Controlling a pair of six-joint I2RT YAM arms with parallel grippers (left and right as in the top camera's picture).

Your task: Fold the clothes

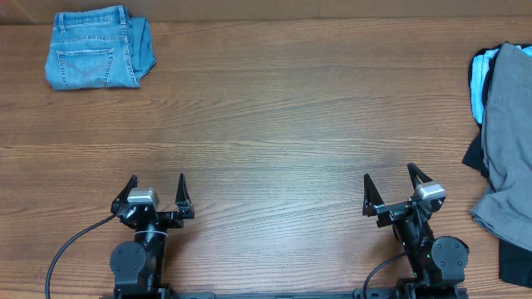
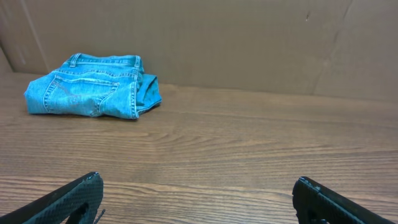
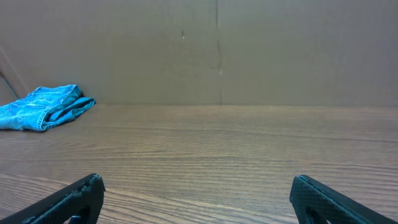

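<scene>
Begin with the right gripper (image 1: 389,173), spread wide and pinching nothing, raised above the front of the table (image 1: 266,124). Note the left gripper (image 1: 157,178) spread just as wide, also empty.

Look for the clothes (image 1: 511,141) well off to the right gripper's right and somewhat ahead of its fingertips: a grey heap draped over a black garment (image 1: 474,156) and a light-blue garment (image 1: 477,87) (cut off by the frame edge, so hard to size up). Ignore the denim jeans (image 1: 98,48), lying folded far ahead of the left gripper and to its left.

Treat the step in hand as fetching the grey piece. Swing the right gripper out to its right, come down on the nearest grey edge, and pinch the top layer only, never the dark cloth beneath. Drag slowly toward the bare wood ahead of and between both grippers, to avoid hauling the whole pile along. Then bring the left gripper across to take an opposite corner and spread flat before any fold. Expect limp cloth to bunch; prefer a hem or waistband for the pinch.
</scene>
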